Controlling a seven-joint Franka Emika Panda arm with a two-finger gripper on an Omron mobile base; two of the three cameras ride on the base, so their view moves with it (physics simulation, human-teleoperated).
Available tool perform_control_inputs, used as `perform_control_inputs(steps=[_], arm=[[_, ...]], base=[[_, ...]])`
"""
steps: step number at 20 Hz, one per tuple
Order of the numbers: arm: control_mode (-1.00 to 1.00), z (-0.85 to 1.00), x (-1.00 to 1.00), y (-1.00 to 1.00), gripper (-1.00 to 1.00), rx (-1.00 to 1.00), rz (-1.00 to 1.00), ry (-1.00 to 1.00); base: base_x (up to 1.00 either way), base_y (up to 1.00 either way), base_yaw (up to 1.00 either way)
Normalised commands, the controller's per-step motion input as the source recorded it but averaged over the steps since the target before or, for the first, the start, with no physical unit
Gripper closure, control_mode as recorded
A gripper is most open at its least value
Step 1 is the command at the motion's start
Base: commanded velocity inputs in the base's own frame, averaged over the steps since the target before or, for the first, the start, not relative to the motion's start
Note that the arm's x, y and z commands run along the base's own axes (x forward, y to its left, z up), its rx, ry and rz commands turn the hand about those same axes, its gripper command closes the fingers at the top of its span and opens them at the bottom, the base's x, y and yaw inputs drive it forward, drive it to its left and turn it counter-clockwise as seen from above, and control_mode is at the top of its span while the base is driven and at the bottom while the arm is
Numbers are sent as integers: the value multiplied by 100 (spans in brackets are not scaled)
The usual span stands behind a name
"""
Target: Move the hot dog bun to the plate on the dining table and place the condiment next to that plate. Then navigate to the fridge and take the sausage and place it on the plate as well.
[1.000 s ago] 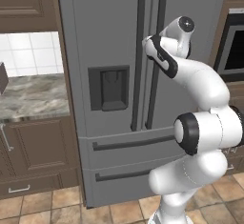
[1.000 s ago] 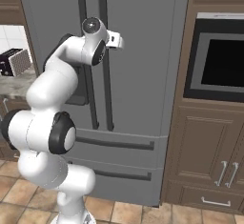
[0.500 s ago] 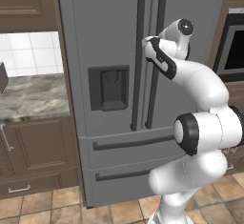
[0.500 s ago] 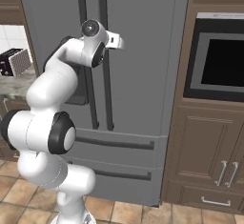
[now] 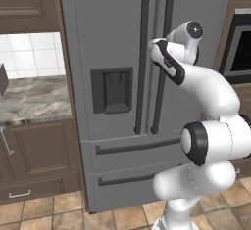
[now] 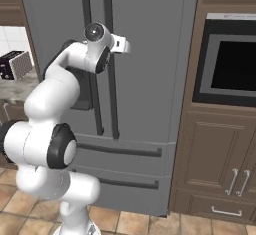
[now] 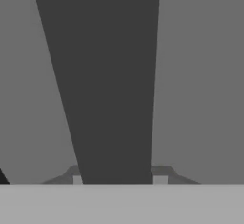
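Two long black handles (image 5: 162,57) ran down the closed fridge (image 5: 112,33) in our left base view; our wrist hid the gripper there. From the right, likewise. Our hand view showed both fingertips (image 7: 160,179) pressed against one handle (image 7: 109,85), clamping it.

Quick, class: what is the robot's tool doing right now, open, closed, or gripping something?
Tool: closed on the fridge's right door handle, one fingertip on each side of the dark bar.
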Motion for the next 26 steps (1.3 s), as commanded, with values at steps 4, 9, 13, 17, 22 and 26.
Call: perform_control_inputs(steps=[4, 9, 13, 17, 22, 26], arm=[[-100, 9, -100, -45, 100, 0, 0, -6], [-100, 18, -100, -44, 100, 0, -1, 0], [-100, 20, -99, -38, 100, 0, -2, 0], [-100, 11, -80, -14, -100, 0, -3, 4], [-100, 41, -83, 10, -100, -9, -4, 1], [-100, 55, -88, 38, -100, -21, -2, 1]], base=[[0, 0, 0], [0, 0, 0], [0, 0, 0], [0, 0, 0], [0, 0, 0], [0, 0, 0]])
